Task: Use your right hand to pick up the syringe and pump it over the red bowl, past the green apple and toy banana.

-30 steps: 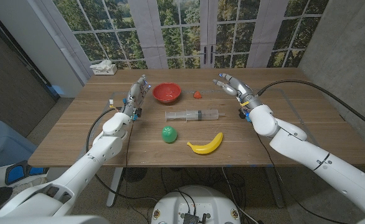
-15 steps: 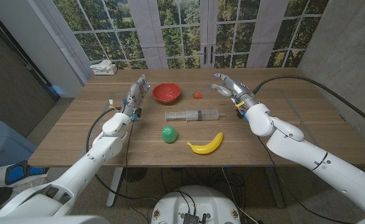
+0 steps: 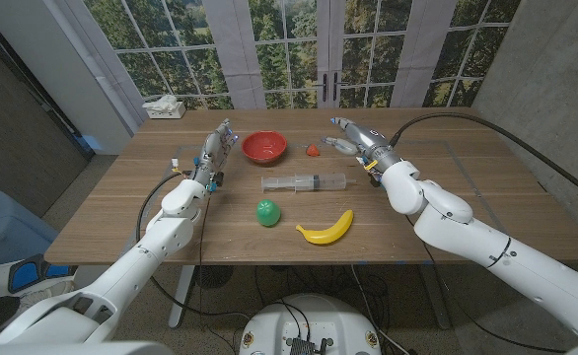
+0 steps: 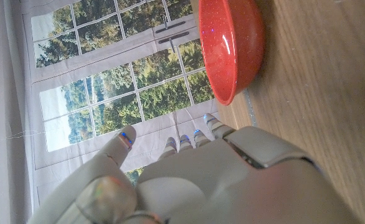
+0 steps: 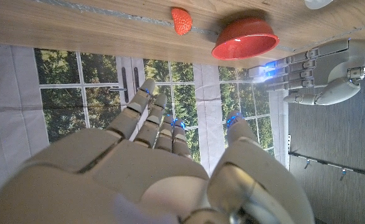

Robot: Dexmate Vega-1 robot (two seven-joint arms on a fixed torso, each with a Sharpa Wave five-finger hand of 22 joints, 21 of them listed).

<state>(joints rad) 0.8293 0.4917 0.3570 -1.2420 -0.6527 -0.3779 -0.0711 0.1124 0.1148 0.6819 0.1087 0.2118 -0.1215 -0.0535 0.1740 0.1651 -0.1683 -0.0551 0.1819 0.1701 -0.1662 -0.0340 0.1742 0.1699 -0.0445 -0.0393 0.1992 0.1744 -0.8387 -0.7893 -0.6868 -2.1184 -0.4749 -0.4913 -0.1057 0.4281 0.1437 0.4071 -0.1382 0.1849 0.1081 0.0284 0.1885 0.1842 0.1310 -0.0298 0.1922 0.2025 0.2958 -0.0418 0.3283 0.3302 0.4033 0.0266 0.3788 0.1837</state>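
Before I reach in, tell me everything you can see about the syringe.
The syringe is a large, clear plastic one lying flat on the wooden table, lengthwise across the head view, plunger apparently drawn partway out toward the robot's left. It sits mid-table, nearer than the red bowl, beyond the green apple and toy banana. No hand touches it.
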